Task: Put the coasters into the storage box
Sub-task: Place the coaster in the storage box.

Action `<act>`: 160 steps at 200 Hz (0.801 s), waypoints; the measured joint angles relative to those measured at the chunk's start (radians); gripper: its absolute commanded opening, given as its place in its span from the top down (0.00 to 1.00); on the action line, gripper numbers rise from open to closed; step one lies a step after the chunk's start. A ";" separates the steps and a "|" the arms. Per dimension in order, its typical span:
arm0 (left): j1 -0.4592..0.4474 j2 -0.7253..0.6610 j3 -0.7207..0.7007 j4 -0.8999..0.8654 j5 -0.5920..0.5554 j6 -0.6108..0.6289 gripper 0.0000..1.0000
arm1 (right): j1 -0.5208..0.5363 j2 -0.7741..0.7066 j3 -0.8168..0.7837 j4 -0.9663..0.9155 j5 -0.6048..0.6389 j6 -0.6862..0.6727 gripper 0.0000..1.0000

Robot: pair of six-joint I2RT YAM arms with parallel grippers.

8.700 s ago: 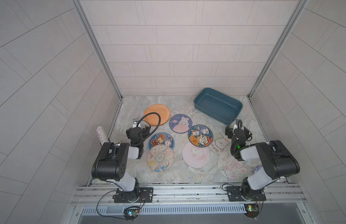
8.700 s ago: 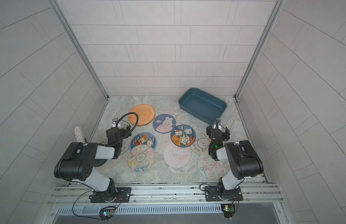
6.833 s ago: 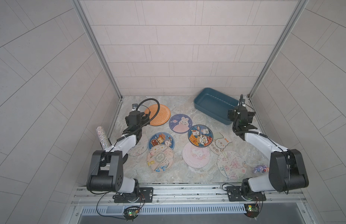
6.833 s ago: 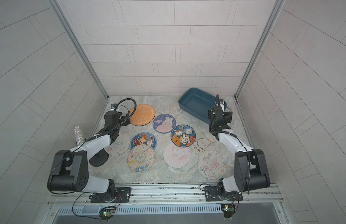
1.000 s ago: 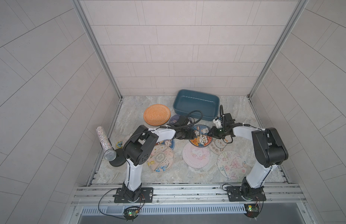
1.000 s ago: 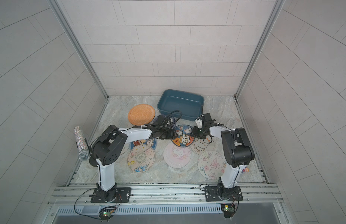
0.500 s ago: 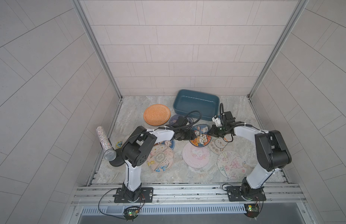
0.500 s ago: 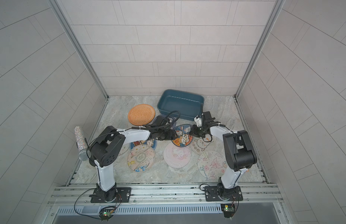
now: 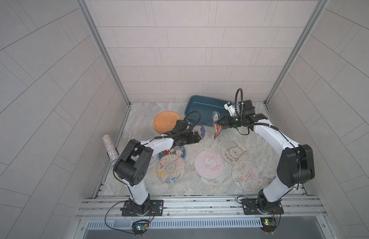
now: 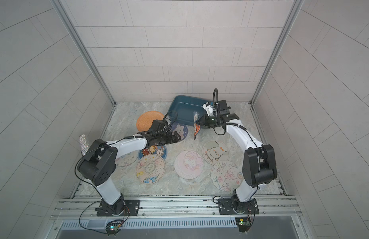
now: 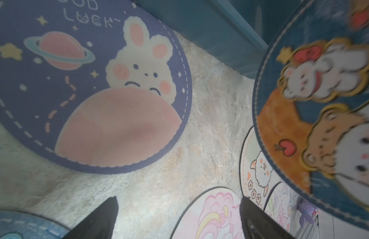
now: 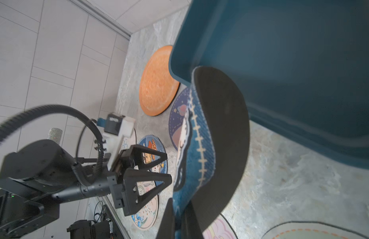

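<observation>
Coaster (image 9: 216,129) now lifted on edge beside storage box (image 9: 202,112) | right fingers (image 12: 168,223) clamp it | left fingers (image 11: 101,221) apart

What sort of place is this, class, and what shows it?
Probably a robot test cell, not a home: left arm and right arm mounted on a metal rail, tiled panel walls boxing in a tabletop, coasters laid out beside a storage box.
</observation>
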 measured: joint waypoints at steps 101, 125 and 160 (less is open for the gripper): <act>0.089 -0.111 -0.077 -0.045 -0.003 0.025 0.01 | 0.000 0.455 0.473 0.198 0.008 0.203 1.00; 0.103 -0.123 -0.089 -0.055 -0.008 0.031 0.01 | 0.001 0.568 0.570 0.229 0.006 0.241 1.00; 0.115 -0.129 -0.089 -0.065 -0.012 0.042 0.01 | -0.005 0.646 0.601 0.232 0.028 0.267 1.00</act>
